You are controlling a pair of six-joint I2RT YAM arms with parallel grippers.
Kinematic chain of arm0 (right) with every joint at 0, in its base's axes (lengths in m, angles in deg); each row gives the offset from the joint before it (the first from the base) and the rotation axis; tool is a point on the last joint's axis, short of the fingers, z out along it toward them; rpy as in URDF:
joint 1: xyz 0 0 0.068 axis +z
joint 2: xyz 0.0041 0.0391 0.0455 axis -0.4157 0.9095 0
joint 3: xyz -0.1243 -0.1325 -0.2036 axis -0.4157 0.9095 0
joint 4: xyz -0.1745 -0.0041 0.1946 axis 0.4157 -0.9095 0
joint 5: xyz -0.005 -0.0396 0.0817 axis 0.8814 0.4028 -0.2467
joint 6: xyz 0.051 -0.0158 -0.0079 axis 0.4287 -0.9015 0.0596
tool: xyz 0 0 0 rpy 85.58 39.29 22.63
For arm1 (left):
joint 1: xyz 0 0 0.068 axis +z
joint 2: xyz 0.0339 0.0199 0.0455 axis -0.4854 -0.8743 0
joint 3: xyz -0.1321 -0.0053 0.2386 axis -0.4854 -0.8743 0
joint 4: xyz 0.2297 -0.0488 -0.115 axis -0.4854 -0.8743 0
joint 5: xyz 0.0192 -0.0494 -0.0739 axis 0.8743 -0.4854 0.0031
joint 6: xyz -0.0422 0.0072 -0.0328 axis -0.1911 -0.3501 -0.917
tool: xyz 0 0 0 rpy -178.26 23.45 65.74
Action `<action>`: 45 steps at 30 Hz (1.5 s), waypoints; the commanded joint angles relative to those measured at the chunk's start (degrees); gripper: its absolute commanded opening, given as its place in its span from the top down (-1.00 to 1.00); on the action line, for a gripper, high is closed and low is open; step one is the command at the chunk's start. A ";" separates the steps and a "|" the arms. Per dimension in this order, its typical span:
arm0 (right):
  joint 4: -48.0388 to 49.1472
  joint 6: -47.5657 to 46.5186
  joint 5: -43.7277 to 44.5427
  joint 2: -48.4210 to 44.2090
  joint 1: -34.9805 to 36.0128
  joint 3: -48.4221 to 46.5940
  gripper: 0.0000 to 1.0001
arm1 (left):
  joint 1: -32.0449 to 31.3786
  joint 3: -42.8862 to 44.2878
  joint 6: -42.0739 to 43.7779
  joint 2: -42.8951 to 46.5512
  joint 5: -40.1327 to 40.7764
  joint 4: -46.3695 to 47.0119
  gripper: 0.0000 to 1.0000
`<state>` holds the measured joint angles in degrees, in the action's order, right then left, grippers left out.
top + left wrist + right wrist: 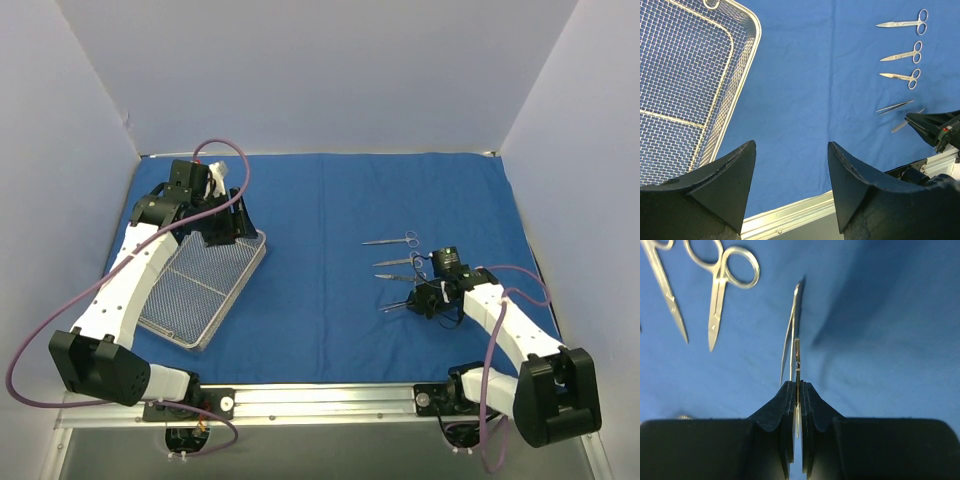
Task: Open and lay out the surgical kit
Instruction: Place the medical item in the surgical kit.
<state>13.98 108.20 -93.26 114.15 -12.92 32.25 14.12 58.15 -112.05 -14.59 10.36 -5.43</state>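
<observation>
The right gripper (pixel 797 390) pinches a thin scalpel handle close over the blue cloth (pixel 890 365), beside the scissors (pixel 717 300). Lay it flat in the row, then let go slowly. The left gripper (pixel 791 150) hangs wide apart and empty by the mesh tray (pixel 685 75).

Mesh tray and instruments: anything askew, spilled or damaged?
The mesh tray sits slanted to the blue cloth's edges, at its left side. The three scissors lie in a neat column. Nothing looks spilled or damaged.

White walls (pixel 320 70), aluminium rail (pixel 320 400) at near edge
</observation>
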 commanded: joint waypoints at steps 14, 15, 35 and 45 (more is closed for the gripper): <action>-2.88 6.78 1.42 0.28 -1.80 5.61 1.00 | -0.20 1.54 0.49 0.26 -1.62 1.99 -0.35; -2.26 6.87 1.43 0.72 -1.71 5.79 1.00 | -0.29 1.63 0.49 0.08 -1.71 2.07 -0.35; 4.16 8.01 1.60 5.64 -1.80 6.67 1.00 | -0.29 0.84 0.84 -0.72 -2.59 2.60 -0.34; 3.19 7.75 2.04 4.86 -2.32 7.37 0.87 | -0.20 0.32 1.10 -1.07 -2.85 2.95 -0.34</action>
<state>20.32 115.47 -93.98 118.76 -14.76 38.44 14.12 58.15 -111.85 -15.83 8.46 -4.73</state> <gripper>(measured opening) 0.067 0.673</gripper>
